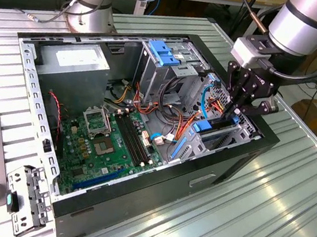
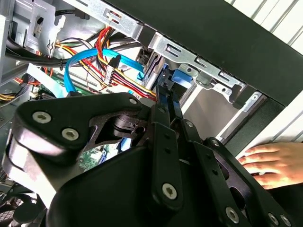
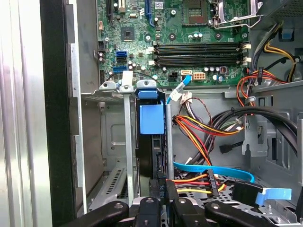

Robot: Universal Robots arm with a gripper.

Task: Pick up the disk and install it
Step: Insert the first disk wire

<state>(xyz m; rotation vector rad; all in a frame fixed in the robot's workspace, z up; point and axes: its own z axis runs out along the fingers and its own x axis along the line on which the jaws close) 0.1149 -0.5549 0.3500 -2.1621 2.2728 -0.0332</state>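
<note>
The disk [image 1: 210, 129] stands on edge in the drive bay at the open computer case's [image 1: 242, 163] side toward the exterior view's right, its blue carrier showing on top. In the first wrist view the disk [image 3: 151, 120] sits in a narrow slot between metal bay walls, blue tab facing the motherboard. My gripper [image 1: 237, 111] hangs right over it. Its black fingers [image 3: 150, 208] are close together on the disk's dark edge, and in the second wrist view the gripper [image 2: 164, 101] pinches the thin blue-edged disk [image 2: 182, 78] near the case wall.
Green motherboard [image 1: 112, 141] covers part of the case floor. A tall metal cage with a blue bracket [image 1: 162, 52] and coloured cables [image 1: 193, 109] stand beside the bay. A person's hand [image 2: 274, 163] shows beyond the case. A second arm's base [image 1: 92, 4] stands behind; a loose metal bracket [image 1: 26, 197] lies outside.
</note>
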